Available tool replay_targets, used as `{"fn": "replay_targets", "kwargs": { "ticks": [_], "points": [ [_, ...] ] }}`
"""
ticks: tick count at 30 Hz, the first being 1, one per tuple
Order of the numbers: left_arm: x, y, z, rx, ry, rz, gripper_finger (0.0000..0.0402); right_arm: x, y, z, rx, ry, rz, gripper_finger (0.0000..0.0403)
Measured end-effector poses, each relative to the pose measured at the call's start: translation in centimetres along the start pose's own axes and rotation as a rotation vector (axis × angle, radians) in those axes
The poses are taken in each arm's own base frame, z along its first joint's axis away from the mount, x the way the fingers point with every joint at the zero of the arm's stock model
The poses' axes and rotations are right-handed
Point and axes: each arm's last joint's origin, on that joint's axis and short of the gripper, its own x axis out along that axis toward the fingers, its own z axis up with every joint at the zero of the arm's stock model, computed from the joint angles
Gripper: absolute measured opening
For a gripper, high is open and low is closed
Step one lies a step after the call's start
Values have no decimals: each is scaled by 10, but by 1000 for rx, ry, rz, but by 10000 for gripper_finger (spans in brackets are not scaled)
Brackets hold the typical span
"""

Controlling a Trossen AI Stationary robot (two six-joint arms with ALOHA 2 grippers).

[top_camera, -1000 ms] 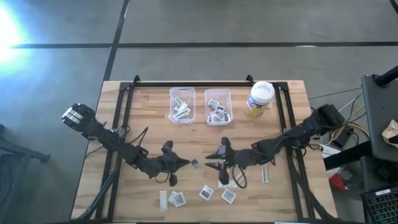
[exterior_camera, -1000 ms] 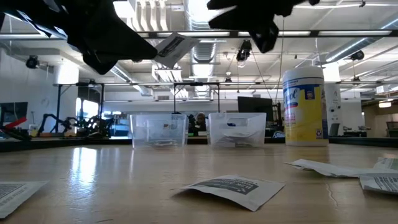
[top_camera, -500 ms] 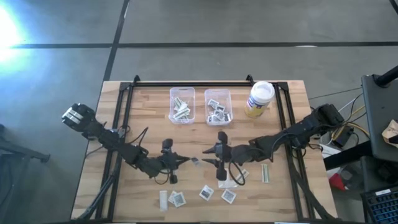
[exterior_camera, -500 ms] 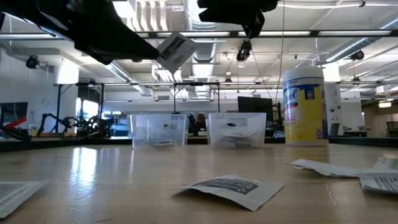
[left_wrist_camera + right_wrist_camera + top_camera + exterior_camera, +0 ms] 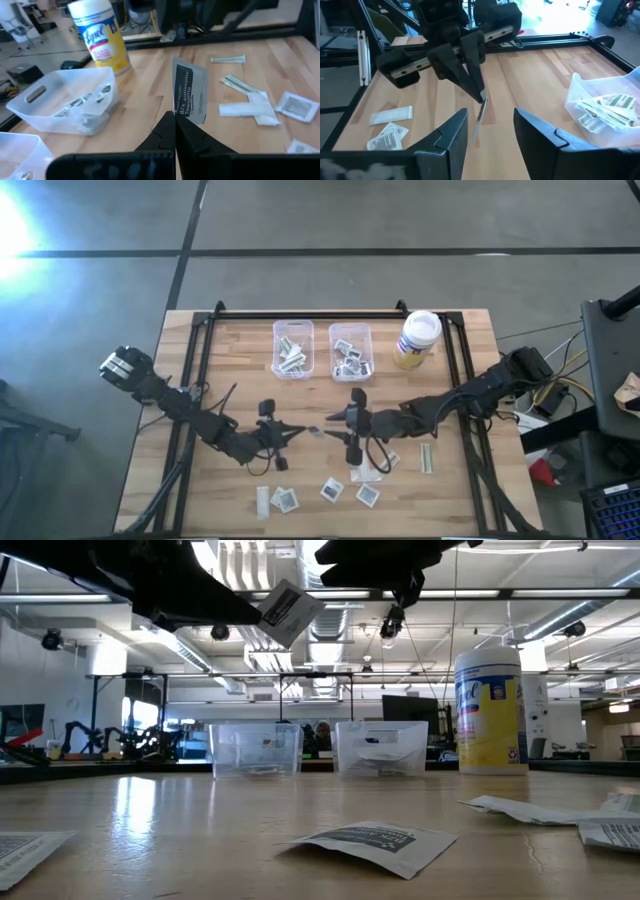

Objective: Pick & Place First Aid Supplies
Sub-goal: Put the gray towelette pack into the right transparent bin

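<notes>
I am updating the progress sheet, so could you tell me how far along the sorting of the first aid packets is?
Partly done. Both clear bins already hold packets. In hand: the left gripper is shut on a square packet above the table, with the right gripper open just in front of it, seemingly a handover. Left: several packets and strips lie on the table's near half.

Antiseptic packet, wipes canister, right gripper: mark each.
Antiseptic packet (image 5: 190,92): left wrist view, printed face.
Wipes canister (image 5: 419,338): high view, white lid.
Right gripper (image 5: 490,132): right wrist view, gap between its fingertips.
</notes>
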Motion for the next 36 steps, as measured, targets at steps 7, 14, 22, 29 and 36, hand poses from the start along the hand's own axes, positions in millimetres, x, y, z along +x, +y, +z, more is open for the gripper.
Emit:
{"fn": "replay_targets", "kwargs": {
  "ticks": [7,14,22,29,36],
  "points": [
    [2,3,6,-51,-51,64,0,1,-3,2,8,-6,-12,146],
    [7,10,14,-86,-102,89,0,4,-10,3,36,-8,-32,154],
    [9,12,16,-86,-113,100,0,7,-18,5,92,-10,-57,137],
    [11,15,16,-86,-112,107,0,8,-20,5,124,-4,-50,51],
    [14,18,16,-93,-111,122,0,9,-22,5,136,4,-35,9]
  ]
}}
